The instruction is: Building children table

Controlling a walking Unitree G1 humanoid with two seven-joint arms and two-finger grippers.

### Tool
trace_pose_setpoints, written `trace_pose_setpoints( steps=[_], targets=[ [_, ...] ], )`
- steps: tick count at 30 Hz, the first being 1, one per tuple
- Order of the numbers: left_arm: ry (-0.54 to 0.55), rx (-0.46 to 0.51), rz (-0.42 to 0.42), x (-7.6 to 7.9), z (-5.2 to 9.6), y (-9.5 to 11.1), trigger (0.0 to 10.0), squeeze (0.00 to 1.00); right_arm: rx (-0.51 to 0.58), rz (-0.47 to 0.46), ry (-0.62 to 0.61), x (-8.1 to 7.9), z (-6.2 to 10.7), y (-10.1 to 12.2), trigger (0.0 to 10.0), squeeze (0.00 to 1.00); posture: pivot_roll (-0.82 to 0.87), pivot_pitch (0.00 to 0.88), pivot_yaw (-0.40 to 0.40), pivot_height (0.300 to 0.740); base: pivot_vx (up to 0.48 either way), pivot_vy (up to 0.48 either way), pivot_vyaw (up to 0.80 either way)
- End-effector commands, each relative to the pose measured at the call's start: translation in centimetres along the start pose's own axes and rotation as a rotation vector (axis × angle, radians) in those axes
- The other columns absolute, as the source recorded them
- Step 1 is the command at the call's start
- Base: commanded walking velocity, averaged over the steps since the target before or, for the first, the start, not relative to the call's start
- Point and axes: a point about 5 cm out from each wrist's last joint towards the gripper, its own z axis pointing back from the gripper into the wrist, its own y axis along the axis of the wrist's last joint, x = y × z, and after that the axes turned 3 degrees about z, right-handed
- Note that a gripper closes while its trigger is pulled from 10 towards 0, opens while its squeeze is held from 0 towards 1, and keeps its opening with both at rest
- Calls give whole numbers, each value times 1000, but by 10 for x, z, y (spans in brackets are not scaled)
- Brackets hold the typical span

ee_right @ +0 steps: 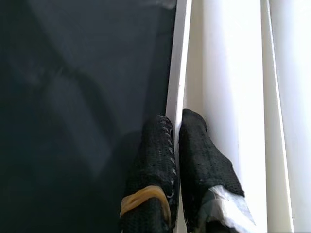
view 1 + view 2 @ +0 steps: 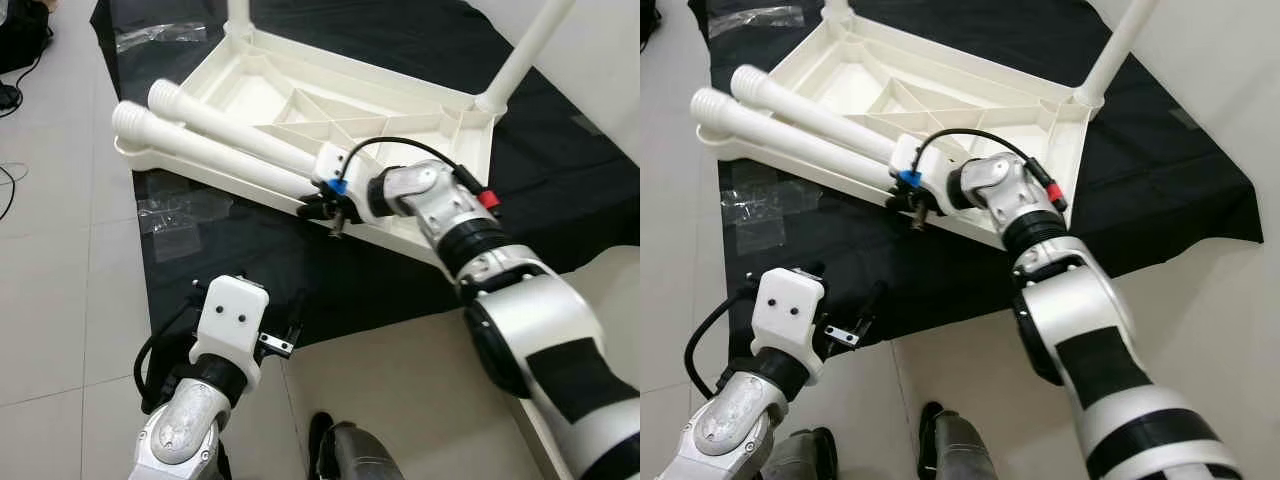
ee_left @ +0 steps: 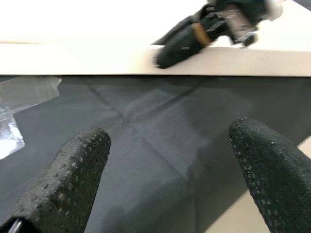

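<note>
Black cloth (image 2: pixel 240 260): right end effector (image 1: pixel 176 141) pinches tabletop (image 2: pixel 300 100) rim.

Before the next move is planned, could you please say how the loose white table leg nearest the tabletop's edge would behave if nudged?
The loose table leg is a round tube, so it would likely roll. It rests on the upturned tabletop's rim, so it may slip onto the black cloth. Hollow-looking plastic suggests it is light and stiff.
</note>
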Motion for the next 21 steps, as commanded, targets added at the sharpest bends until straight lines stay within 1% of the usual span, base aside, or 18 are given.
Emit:
trace_pose_setpoints(
  steps=[1,2,5,6,7,8,9,10,11,12,13,14,16,17,18,21],
  targets=[
    [-1,-19,1,0,0,-4,10000,0,-116,124,202,-19,2,-20,0,0,-8,257,-145,740,0,0,0],
    [0,-19,0,0,0,-4,10000,0,-130,153,218,-18,7,-23,0,0,-8,257,-145,740,0,0,0],
    [0,-18,0,-1,0,-4,10000,0,-137,167,225,-17,10,-24,0,0,-8,257,-145,740,0,0,0],
    [1,-18,-1,-1,0,-4,10000,0,-152,215,242,-17,14,-25,0,0,-6,254,-145,740,0,0,0],
    [1,-18,-1,-1,0,-4,10000,0,-152,215,242,-17,14,-25,0,0,-6,254,-145,740,0,0,0],
    [2,-18,-1,-1,-1,-4,10000,0,-177,274,250,-17,17,-26,0,0,-5,254,-140,740,0,0,0],
    [2,-18,-1,-1,-1,-4,10000,0,-177,274,250,-17,17,-26,0,0,-5,254,-140,740,0,0,0],
    [2,-18,-2,-1,-1,-4,10000,0,-219,361,238,-15,20,-27,0,0,-5,252,-142,740,0,0,0],
    [2,-17,-2,-2,-1,-4,10000,0,-255,426,233,-14,23,-29,0,0,-5,252,-142,740,0,0,0],
    [2,-17,-2,-2,-1,-4,10000,0,-255,426,233,-14,23,-29,0,0,-5,252,-142,740,0,0,0],
    [3,-17,-3,-2,-2,-4,10000,0,-280,473,235,-13,25,-30,0,0,-5,252,-142,740,0,0,0],
    [3,-17,-3,-2,-2,-4,10000,0,-280,473,235,-13,25,-30,0,0,-5,252,-142,740,0,0,0],
    [5,-16,-3,-2,-2,-4,10000,0,-286,526,231,-11,28,-27,0,0,-5,252,-142,740,0,0,0],
    [5,-16,-3,-2,-2,-4,10000,0,-286,526,231,-11,28,-27,0,0,-5,252,-142,740,0,0,0],
    [6,-17,-3,-2,-2,-4,10000,0,-283,553,226,-10,28,-25,0,0,-4,249,-140,740,0,0,0],
    [6,-17,-3,-2,-2,-4,10000,0,-283,553,226,-10,28,-25,0,0,-4,249,-140,740,0,0,0]
  ],
)
